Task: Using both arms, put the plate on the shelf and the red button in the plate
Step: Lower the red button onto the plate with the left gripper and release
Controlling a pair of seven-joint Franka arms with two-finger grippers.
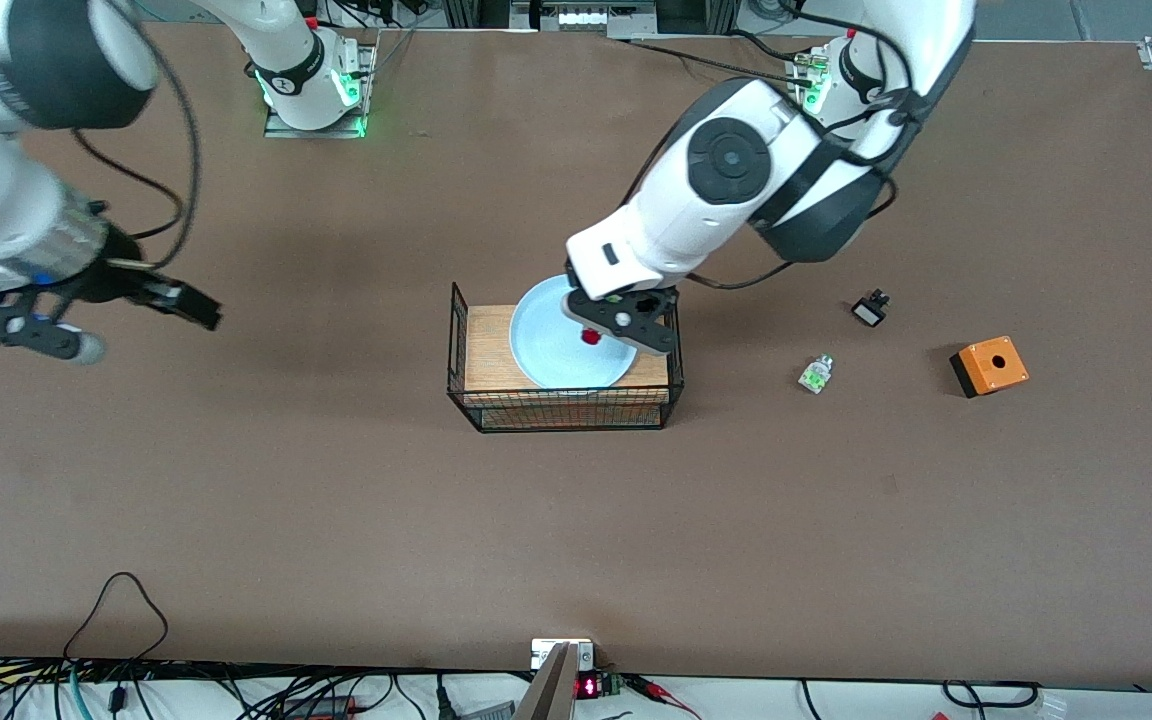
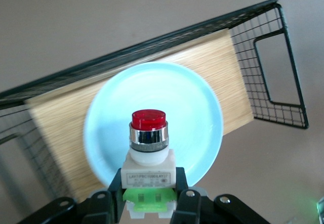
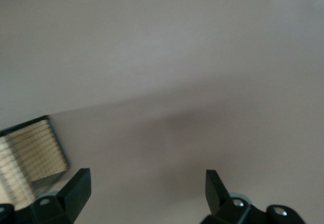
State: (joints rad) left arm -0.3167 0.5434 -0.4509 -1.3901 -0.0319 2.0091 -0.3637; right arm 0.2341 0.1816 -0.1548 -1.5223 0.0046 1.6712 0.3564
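The glossy pale-blue plate [image 1: 564, 350] already lies on the wooden board in the wire basket [image 1: 456, 345]; the left end effector [image 1: 608, 331] hangs over it, clamping the red button [image 2: 149, 133], which likely needs lowering and release; the right end effector [image 1: 96, 315] is moving fast, spread empty, over bare bench.
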